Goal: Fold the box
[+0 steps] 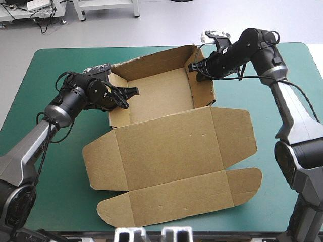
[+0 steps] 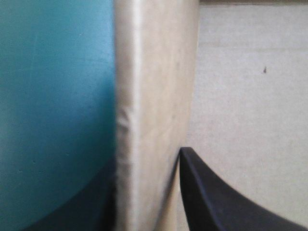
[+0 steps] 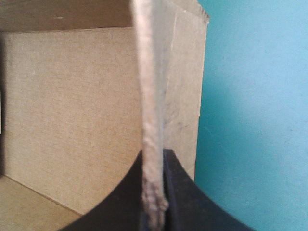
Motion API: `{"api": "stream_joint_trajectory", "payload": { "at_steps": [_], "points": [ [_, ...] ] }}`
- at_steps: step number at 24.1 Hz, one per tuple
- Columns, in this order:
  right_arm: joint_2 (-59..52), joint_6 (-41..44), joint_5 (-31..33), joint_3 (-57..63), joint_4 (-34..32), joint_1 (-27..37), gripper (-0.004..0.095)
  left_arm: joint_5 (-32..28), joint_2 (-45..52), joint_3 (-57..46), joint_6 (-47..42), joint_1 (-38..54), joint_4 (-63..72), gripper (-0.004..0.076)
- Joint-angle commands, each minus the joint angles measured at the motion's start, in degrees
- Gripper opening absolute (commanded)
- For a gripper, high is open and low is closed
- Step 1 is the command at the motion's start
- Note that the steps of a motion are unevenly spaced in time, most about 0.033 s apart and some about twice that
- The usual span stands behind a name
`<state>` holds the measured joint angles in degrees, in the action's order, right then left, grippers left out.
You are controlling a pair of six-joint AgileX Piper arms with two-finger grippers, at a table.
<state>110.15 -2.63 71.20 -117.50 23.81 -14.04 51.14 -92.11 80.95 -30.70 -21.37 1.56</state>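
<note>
Box (image 1: 171, 151) walls gripped, apparently, by left hand (image 1: 128, 96) and right hand (image 1: 195, 67).

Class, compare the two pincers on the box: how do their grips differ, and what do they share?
The left pincer grips the left wall of the box; the right pincer grips the right wall. The left pincer's wall edge looks broad and rounded; the right pincer's looks thin and ragged. Both are shut on the box, one finger inside, one outside.
</note>
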Motion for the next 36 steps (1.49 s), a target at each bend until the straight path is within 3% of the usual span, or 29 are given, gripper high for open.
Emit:
{"api": "stream_joint_trajectory", "payload": {
  "at_steps": [1, 10, 16, 19, 23, 28, 36],
  "points": [
    [-3.08, 0.00, 0.68, -1.69, 1.53, -2.27, -0.0024, -4.56, 1.24, 1.55, 6.97, -0.35, 8.62, -0.0011],
    [0.09, 2.63, 0.68, -1.69, -8.39, -9.67, -0.0024, -0.04, -1.86, 1.65, 11.95, -0.35, 10.87, -0.0011],
    [3.46, 5.52, 0.68, -1.69, -13.06, -15.11, -0.0023, -0.62, -1.89, 1.76, 12.07, -0.35, 10.11, -0.0011],
    [5.59, 7.84, 0.68, -1.69, -14.30, -17.46, -0.0023, 2.85, -2.29, 1.76, 12.07, -0.35, 5.61, -0.0011],
    [7.79, 10.14, 0.78, -1.69, -15.03, -18.20, -0.0023, 6.68, -3.38, 1.64, 11.96, -0.35, 2.12, -0.0011],
    [8.15, 7.77, 0.78, -1.69, -22.05, -18.20, -0.0023, 5.35, -4.66, 1.64, 11.40, -0.35, -0.39, -0.0011],
    [10.08, 5.45, 0.78, -1.69, -24.64, -18.20, -0.0023, 3.82, -8.52, 2.13, 6.62, -6.46, -10.84, -0.0011]
  ]
}}
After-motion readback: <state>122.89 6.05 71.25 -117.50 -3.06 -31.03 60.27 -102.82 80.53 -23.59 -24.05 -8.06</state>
